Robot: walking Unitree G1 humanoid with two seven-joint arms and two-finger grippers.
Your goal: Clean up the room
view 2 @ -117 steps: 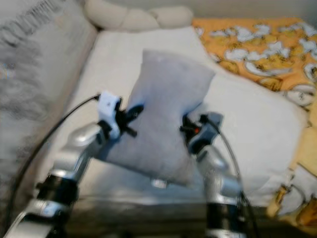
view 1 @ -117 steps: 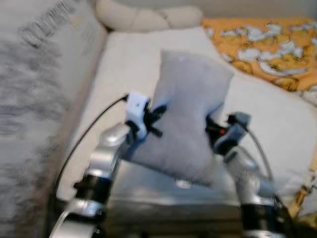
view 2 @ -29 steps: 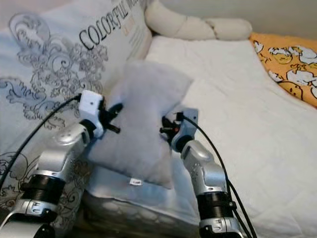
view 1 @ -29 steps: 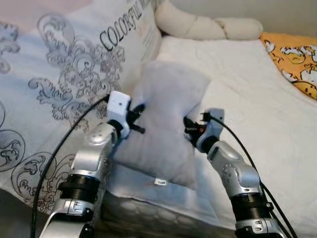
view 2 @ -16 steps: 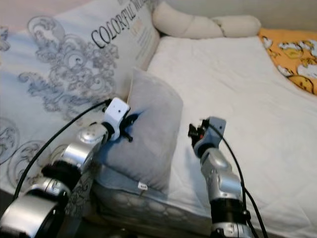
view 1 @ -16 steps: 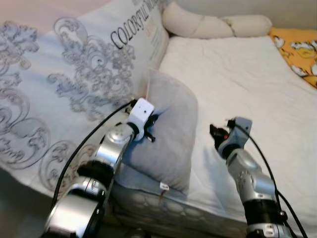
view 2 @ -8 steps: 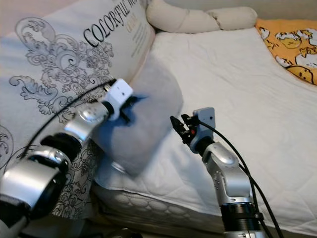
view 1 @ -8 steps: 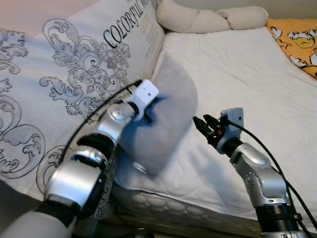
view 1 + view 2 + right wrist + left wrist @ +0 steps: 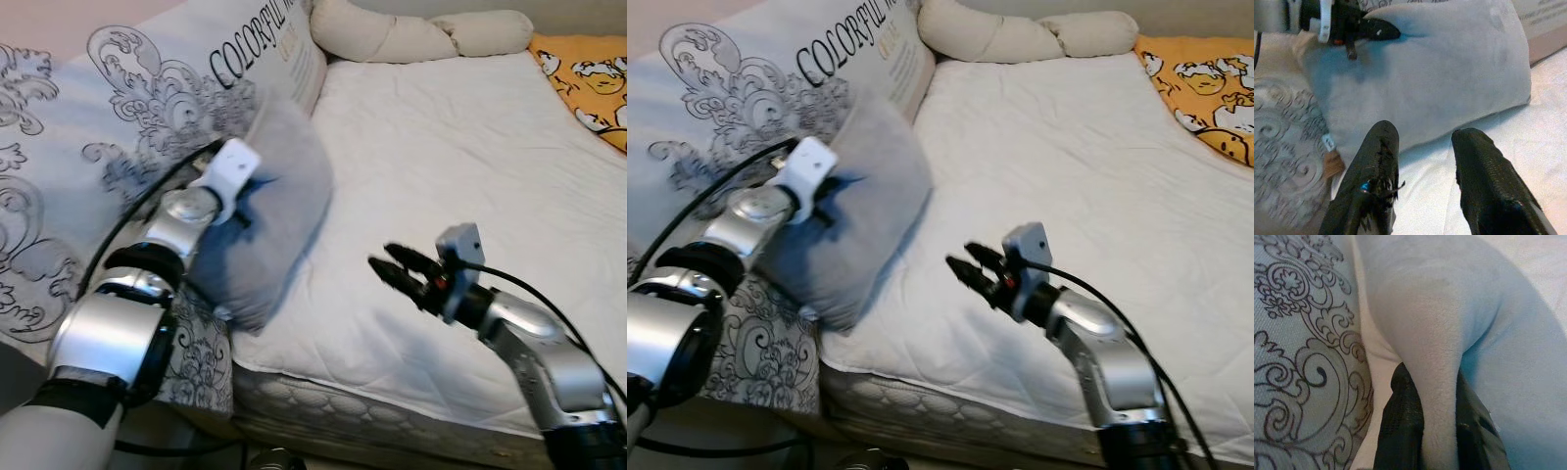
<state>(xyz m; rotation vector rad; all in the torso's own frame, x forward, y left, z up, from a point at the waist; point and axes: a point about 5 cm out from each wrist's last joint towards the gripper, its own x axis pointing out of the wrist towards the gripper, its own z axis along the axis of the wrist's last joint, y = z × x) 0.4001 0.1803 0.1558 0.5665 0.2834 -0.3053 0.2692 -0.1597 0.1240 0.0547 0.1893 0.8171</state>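
A wide bed (image 9: 460,166) with a white quilted cover lies beneath and ahead of both grippers. Along its edge, beyond the left gripper, leans a large patterned pillow (image 9: 127,108) printed with dark scrollwork and the word "COLORFUL". Far ahead of the right gripper, at the head of the bed, sits a long cream bolster (image 9: 421,34), and off to that gripper's outer side an orange patterned blanket (image 9: 588,73) covers the far corner. The grey cushion (image 9: 269,211) rests at the bed's near edge, propped against the patterned pillow, between the two grippers but much closer to the left one. The left gripper (image 9: 1437,431) is pressed into the cushion's side, its fingers (image 9: 1400,426) pinching a fold of the grey fabric between them, as the left wrist view shows. The right gripper (image 9: 392,269) hovers over the white cover, well apart from the cushion and pointing toward it, with its two black fingers (image 9: 1376,166) spread and nothing between them. A small white tag (image 9: 1328,142) hangs from the cushion's lower seam, on the end facing the bed's front edge.
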